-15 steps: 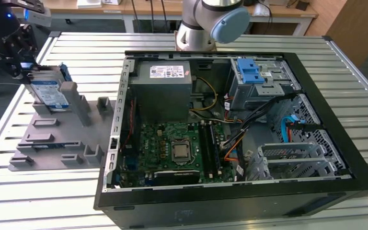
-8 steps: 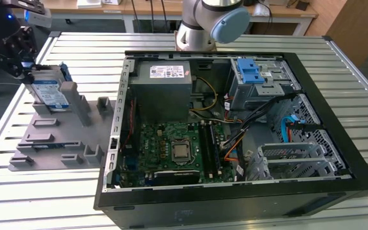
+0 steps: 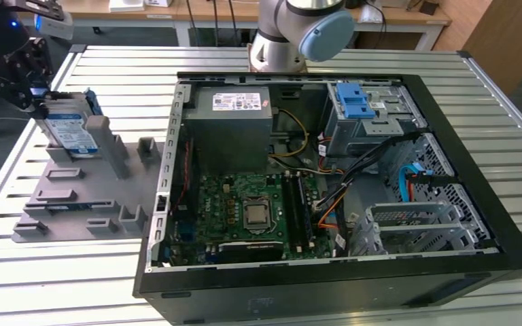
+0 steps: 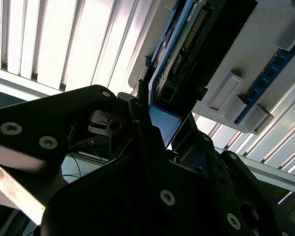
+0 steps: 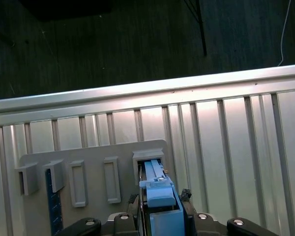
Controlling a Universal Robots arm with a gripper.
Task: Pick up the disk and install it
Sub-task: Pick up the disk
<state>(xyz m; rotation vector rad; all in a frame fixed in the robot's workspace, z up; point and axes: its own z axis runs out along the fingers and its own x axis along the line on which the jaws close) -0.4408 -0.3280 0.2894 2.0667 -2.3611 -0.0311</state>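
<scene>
**Blue-framed disk pinched at the grey fixture tray**

Black and open-sided, the computer case (image 3: 334,288) lies flat on the slatted metal table (image 3: 501,122) and takes up the middle and the exterior view's right. Inside it, a grey power-supply box (image 3: 234,129) sits toward the upper left of the case. A green motherboard (image 3: 242,210) lies below that. A silver perforated cage (image 3: 379,119) with a blue latch (image 3: 353,102) stands at the upper right of the case. Orange, black and blue cables (image 3: 334,197) run between the board and the cage.

Just beside the case, on the exterior view's left, a grey fixture tray (image 3: 89,197) with raised slots rests on the table. A thin blue strip (image 3: 71,204) lies in one of its lower slots.

At the tray's upper end, in the upper left of the exterior view, the disk (image 3: 68,130) stands on edge and leans a little. Its white-and-blue label faces the camera and its blue carrier frame runs along the side. I cannot tell whether its lower edge is seated in the slot or just clear of it.

The arm (image 3: 288,34), grey with a pale blue joint cap, rises behind the case at the top centre of the exterior view. The dark claw (image 3: 36,103) sits at the far upper left, at the disk's upper end. In both wrist views the claw (image 5: 160,204) (image 4: 157,118) is pinching the disk (image 5: 157,189) (image 4: 184,46). Black fingers (image 5: 187,196) press close on either side of the blue frame, and the tray's slot lies directly beyond.
</scene>
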